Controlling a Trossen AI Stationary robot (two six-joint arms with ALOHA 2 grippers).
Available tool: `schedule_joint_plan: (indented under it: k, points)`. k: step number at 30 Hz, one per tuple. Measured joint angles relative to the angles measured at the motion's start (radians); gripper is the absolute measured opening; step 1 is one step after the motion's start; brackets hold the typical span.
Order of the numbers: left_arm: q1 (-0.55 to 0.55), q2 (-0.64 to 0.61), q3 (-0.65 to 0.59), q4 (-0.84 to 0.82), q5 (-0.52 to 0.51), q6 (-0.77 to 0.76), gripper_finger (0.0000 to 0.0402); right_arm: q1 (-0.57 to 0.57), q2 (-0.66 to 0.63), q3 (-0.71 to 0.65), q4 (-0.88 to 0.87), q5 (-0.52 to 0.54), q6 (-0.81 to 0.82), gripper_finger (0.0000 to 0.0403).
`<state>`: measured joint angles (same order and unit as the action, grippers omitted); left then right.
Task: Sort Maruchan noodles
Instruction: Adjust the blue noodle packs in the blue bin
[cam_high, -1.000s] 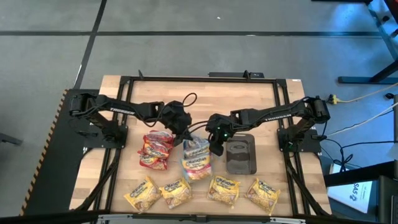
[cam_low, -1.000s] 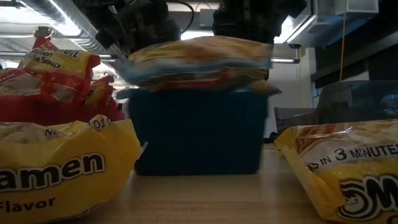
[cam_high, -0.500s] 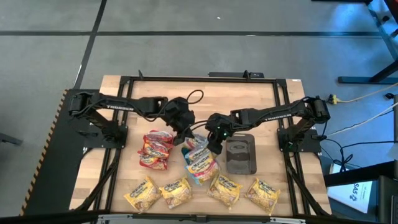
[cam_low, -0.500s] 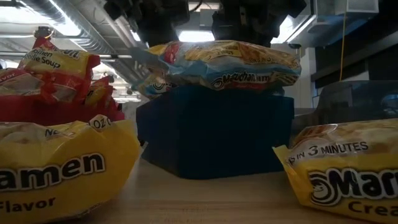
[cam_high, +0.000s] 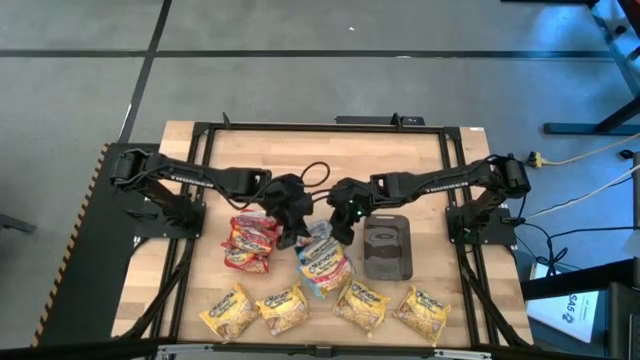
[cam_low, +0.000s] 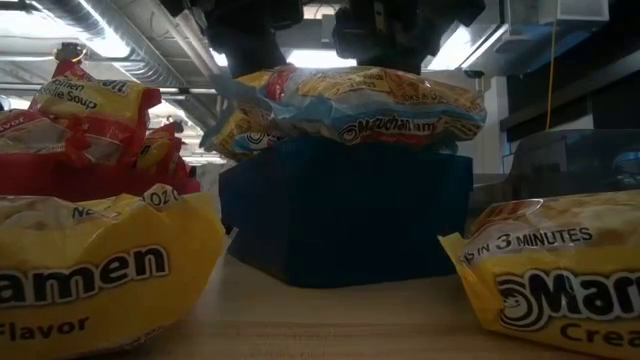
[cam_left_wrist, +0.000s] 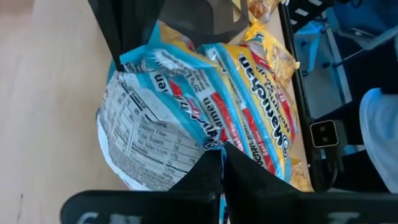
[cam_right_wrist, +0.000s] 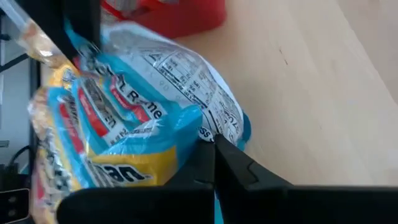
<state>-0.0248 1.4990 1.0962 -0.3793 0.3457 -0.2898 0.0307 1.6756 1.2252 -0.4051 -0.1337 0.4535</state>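
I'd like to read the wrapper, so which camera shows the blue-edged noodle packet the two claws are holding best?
The left wrist view: the blue-edged packet fills it, logo and nutrition panel legible. The right wrist view shows its back panel. The low view sees it edge-on above a blue tray; the high view shows it small.

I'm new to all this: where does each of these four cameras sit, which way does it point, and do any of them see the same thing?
High view: above the table, looking straight down; both arms meet over the blue-edged packets.
Low view: at table-top height, looking level across; the arms come in from above, with yellow packets up close.
Left wrist view: on the left arm, looking past the left tool, shut on a blue-edged packet.
Right wrist view: on the right arm, looking past the right tool, shut likewise.
Shared: all four show the blue-edged packets.
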Motion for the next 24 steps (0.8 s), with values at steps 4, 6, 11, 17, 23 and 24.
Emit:
schedule_joint_plan:
  k: [4,6,11,17,23,24]
  points:
    - [-0.01,0.001,0.0,-0.019,-0.022,-0.023,0.0,0.001,0.0,0.006,-0.002,-0.016,-0.013,0.0002]
    - [-0.012,0.019,0.001,-0.021,-0.031,-0.031,0.0,0.001,0.0,0.006,-0.021,-0.033,-0.013,0.0002]
    - [-0.012,0.067,0.002,-0.024,-0.03,-0.046,0.0,0.002,0.009,0.007,-0.039,-0.033,-0.013,0.0002]
    - [-0.011,0.108,0.002,-0.01,0.008,-0.052,0.0,0.003,0.009,0.006,-0.043,-0.038,-0.014,0.0002]
    - [-0.01,0.115,0.002,-0.018,0.004,-0.053,0.0,0.002,0.01,0.006,-0.041,-0.036,-0.014,0.0003]
    - [-0.008,0.115,0.002,-0.021,-0.004,-0.053,0.0,0.002,0.013,0.006,-0.039,-0.034,-0.014,0.0003]
